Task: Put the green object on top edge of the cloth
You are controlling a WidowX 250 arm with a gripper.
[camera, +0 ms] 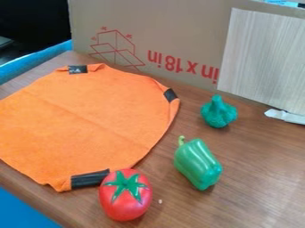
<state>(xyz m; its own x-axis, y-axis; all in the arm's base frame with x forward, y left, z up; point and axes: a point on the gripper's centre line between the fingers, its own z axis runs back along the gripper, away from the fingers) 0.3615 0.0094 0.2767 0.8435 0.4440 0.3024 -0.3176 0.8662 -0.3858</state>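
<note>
In the camera view, an orange cloth (89,120) lay spread on a brown wooden bench (262,178), with black patches (77,69) at its far, right and near edges. To the right of the cloth, well apart from its top edge, a green bell pepper (198,164) rested on its side, its stem pointing away from the viewer. Also right of the cloth, farther back than the pepper, was a knobbly blue-green toy (218,111), perhaps broccoli. The pepper seemed the likelier green object, though the wording could have fitted either. A red tomato (125,194) with a green leafy top sat at the cloth's near right corner, close against it; whether they touched could not be told. Beyond the cloth's far edge stood a cardboard sheet (173,26) with red print, and a pale wood-grain panel (262,58) rose behind and to the right of the cloth. The placing was not yet done: neither green thing was on the cloth, so the picking up, the carrying and the setting down at the top edge all appeared to be left. The toys sat directly on the bench rather than in containers. Whether the end effector was spread, pressed together or pinching something could not be told.
</note>
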